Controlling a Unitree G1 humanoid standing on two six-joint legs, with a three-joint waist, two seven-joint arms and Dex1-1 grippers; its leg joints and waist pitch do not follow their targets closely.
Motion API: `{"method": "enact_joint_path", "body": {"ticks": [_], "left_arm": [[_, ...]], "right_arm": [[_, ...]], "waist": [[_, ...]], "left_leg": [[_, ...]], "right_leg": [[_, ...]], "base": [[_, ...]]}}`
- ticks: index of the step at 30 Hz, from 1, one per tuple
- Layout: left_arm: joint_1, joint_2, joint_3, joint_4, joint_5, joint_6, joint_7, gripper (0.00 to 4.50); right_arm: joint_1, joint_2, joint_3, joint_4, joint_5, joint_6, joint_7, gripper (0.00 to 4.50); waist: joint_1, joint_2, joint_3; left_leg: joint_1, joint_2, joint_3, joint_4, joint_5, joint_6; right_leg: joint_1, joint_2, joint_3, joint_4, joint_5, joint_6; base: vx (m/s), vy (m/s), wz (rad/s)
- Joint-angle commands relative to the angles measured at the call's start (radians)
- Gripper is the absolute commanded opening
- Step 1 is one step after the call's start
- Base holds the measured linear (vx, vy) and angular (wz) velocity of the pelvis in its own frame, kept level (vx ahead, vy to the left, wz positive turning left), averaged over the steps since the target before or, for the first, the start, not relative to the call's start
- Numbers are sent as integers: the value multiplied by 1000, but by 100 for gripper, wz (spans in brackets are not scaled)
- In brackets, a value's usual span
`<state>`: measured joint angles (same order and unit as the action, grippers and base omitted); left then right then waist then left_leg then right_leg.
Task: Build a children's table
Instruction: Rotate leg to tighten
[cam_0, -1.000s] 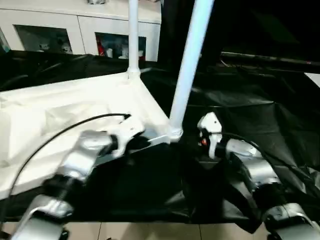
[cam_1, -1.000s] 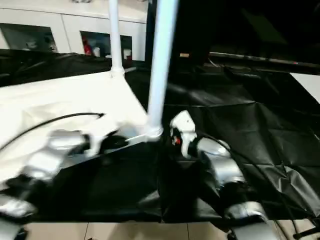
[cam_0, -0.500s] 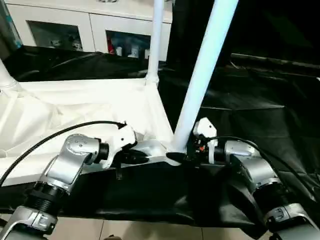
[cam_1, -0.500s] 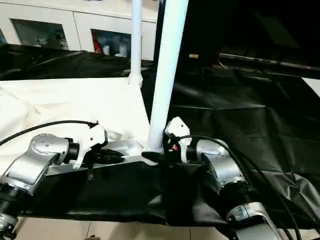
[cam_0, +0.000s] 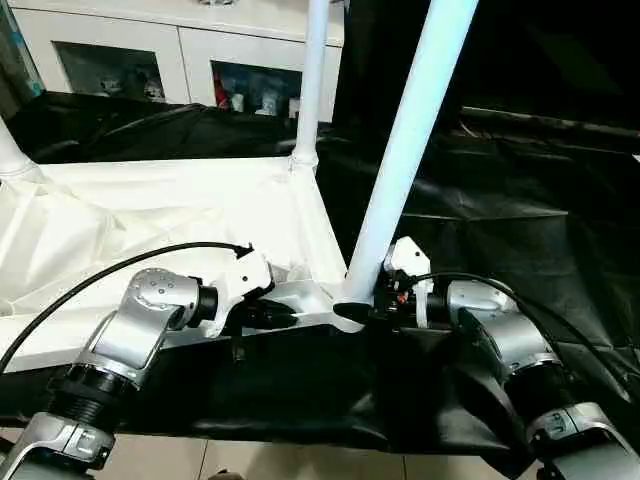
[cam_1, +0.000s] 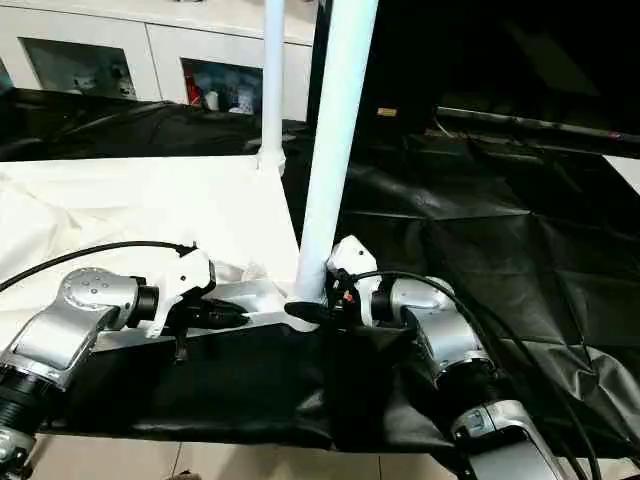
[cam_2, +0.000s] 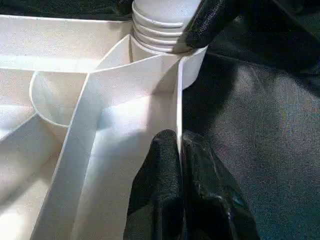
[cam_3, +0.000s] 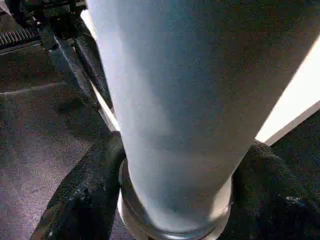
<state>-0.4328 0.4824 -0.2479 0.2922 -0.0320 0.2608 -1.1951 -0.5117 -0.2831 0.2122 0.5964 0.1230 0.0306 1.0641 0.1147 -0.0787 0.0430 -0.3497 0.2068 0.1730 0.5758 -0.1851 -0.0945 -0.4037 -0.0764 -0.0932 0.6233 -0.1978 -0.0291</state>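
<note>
On the black surface (cam_0: 520, 210) the upturned table top's (cam_0: 150, 215) rim is pinched by closed left fingers (cam_2: 165, 195), while the upright near-corner leg's (cam_0: 405, 150) base is straddled by right fingers (cam_3: 80, 200)

- The left forearm (cam_0: 135, 335) is a silver metal tube, rounded at the wrist end, with a ribbed black collar lower down toward the elbow.
- A thin black cable (cam_0: 120, 270) arches from the bottom left over this forearm to the white wrist housing (cam_0: 240, 283).
- The right forearm (cam_0: 500, 340) is also silver, with a black ring and a grey clamp-like joint near the elbow.
- Black cables (cam_1: 470, 310) loop from the right wrist along that forearm.
- The right wrist carries a white block (cam_0: 407, 258) with a small red-orange spot beneath it.
- The left claw (cam_2: 181, 192) has glossy black, rounded fingers (cam_2: 157, 195).
- The right claw (cam_3: 175, 200) has matte black, rough-textured fingers (cam_3: 82, 200).
</note>
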Motion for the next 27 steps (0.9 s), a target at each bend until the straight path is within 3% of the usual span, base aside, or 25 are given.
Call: {"method": "enact_joint_path", "body": {"ticks": [1,3,4,6,7,8,9,11,12,13,14,19,21,23,24,27], "left_arm": [[-1,-47,1,-4,-42,-4,18,0],[-16,-72,8,28,-19,-9,83,0],[-50,-124,14,93,24,-6,202,0],[-65,-147,15,121,41,1,251,0],[-109,-213,20,186,63,30,357,0],[-131,-245,25,218,69,42,405,0],[-132,-247,26,220,69,42,407,0],[-158,-281,19,259,82,53,453,0],[-171,-304,10,280,91,53,475,0],[-181,-322,1,297,101,50,486,0],[-184,-334,-13,305,111,48,480,0],[-187,-344,-33,314,129,47,448,0],[-185,-338,-32,311,128,48,443,0],[-184,-334,-31,309,126,48,441,0],[-179,-313,-24,300,120,45,432,0],[-170,-280,-19,290,121,21,411,0]], "right_arm": [[-3,13,2,42,-27,2,-41,273],[-7,35,-20,80,-30,-2,-112,272],[-20,81,-67,157,-36,1,-281,272],[-26,101,-88,189,-38,6,-361,272],[-37,154,-137,230,-34,36,-544,272],[-44,180,-159,242,-30,58,-629,272],[-44,181,-159,243,-30,59,-632,272],[-54,212,-169,254,-32,69,-703,272],[-63,234,-170,263,-42,73,-757,272],[-75,256,-171,279,-52,70,-804,272],[-88,276,-171,292,-58,67,-832,272],[-118,321,-136,312,-84,4,-794,272],[-117,320,-139,305,-76,-4,-777,328],[-116,320,-142,301,-69,-9,-765,344],[-118,309,-155,292,-42,-6,-720,351],[-115,279,-151,272,-30,-3,-632,370]], "waist": [[-3,0,-52],[-7,0,-47],[-8,-1,-45],[-11,-1,-45],[-11,-2,-46],[-14,0,-44],[-12,1,-44],[-11,-1,-49],[-12,-2,-48],[-12,9,-50],[-12,4,-52],[-15,9,-51],[-15,9,-51],[-16,9,-52],[-14,3,-53],[-17,5,-52]], "left_leg": [[1,29,-2,-62,-137,37],[1,30,-1,-65,-158,30],[2,28,-3,-66,-189,17],[5,28,-7,-69,-215,-12],[5,29,-8,-69,-215,-17],[10,28,-6,-69,-225,-21],[15,27,-6,-69,-235,-23],[7,27,-9,-68,-227,-18],[5,25,-7,-68,-227,-13],[6,26,-8,-69,-225,-14],[3,25,-8,-68,-211,-17],[2,26,-7,-69,-224,-7],[3,26,-7,-69,-235,-6],[2,27,-7,-69,-234,-4],[0,27,-7,-69,-223,1],[-1,28,-7,-70,-226,6]], "right_leg": [[55,-71,61,-73,-178,-163],[52,-72,61,-80,-227,-155],[52,-75,60,-88,-298,-140],[49,-78,60,-95,-383,-112],[49,-79,59,-96,-394,-104],[39,-77,62,-99,-403,-98],[37,-77,62,-102,-415,-95],[47,-79,61,-97,-387,-83],[44,-77,61,-99,-381,-79],[42,-77,61,-99,-373,-78],[45,-77,61,-95,-348,-79],[46,-76,61,-93,-303,-90],[45,-76,61,-94,-316,-89],[46,-77,61,-94,-317,-90],[48,-77,61,-91,-306,-92],[48,-77,61,-92,-303,-99]], "base": [[0,0,0],[0,0,0],[0,0,0],[0,0,0],[0,0,0],[0,0,0],[0,0,0],[0,0,0],[0,0,0],[0,0,0],[0,0,0],[0,0,0],[0,0,0],[0,0,0],[0,0,0],[0,0,0]]}}
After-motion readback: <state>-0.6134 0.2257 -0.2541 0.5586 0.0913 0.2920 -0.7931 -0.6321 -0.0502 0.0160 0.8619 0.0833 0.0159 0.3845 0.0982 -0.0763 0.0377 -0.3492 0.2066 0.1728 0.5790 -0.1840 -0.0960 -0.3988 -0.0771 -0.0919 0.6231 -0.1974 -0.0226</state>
